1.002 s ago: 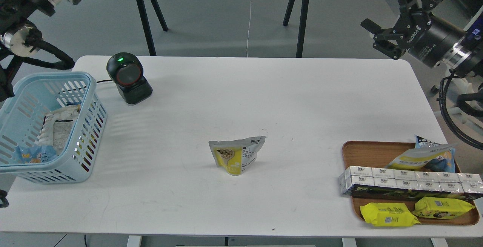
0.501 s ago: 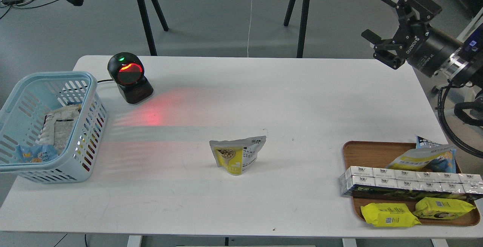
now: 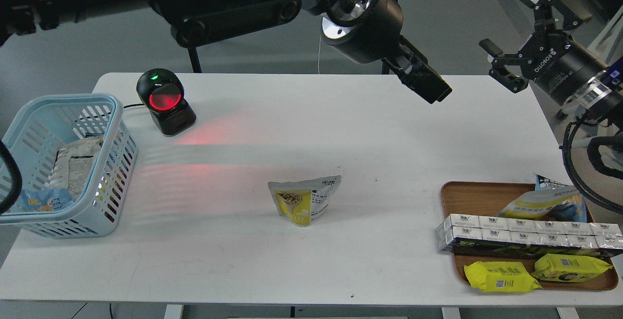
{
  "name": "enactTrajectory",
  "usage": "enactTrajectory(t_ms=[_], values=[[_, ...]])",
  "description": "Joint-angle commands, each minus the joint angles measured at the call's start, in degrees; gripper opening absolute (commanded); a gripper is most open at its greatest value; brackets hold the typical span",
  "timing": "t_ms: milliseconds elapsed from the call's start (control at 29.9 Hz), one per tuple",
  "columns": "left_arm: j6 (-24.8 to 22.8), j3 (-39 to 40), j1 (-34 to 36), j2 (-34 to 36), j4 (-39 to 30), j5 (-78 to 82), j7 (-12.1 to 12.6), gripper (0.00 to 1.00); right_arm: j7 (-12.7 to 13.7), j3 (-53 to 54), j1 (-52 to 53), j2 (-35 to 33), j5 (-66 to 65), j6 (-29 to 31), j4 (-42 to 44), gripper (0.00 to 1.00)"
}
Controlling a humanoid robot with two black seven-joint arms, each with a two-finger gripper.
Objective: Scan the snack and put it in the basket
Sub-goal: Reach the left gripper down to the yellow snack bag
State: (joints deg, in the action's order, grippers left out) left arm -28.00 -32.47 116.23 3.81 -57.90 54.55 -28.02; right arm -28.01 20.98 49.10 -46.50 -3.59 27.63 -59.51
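Note:
The snack, a small pouch half yellow with beans and half pale grey-white, stands upright in the middle of the white table. The light blue basket sits at the table's left edge and holds a few packets. My left arm reaches across the top of the view; its dark gripper hangs above the table's far edge, well beyond and to the right of the snack, and its fingers cannot be told apart. My right gripper is open and empty, raised above the table's far right corner.
A black barcode scanner with a red glowing window stands at the far left, casting red light on the table. A brown wooden tray at the front right holds a yellow-and-blue pouch, a row of silver boxes and two flat yellow packets.
My left arm has swung from the upper left across the top to the middle right. The right gripper has shifted slightly right. The scanner's red light came on. The snack has not moved.

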Motion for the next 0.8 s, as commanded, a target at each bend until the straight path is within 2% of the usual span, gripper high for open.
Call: enactTrajectory(t_ms=[0,267,367,768], values=[[0.0,-1.45,-1.26,1.99,-3.79,0.55,0.02,1.0,0.01,0.47,-0.68,0.0,4.11,0.37,2.46,0.99],[0.0,-4.61,-3.72,7.17,-14.34,6.16,0.02,1.0,0.01,0.47,-1.12,-0.44,6.67,0.37,3.35,0.99],[0.0,-9.36,-4.34,8.67,-14.96,9.17,0.02,1.0,0.01,0.47,-1.12,-0.44,6.75,0.37,3.17,0.99],[0.0,-7.18,-14.09,15.43,-15.4,13.13,0.02,1.0,0.01,0.47,-1.2,-0.09,6.75,0.37,3.08,0.99]])
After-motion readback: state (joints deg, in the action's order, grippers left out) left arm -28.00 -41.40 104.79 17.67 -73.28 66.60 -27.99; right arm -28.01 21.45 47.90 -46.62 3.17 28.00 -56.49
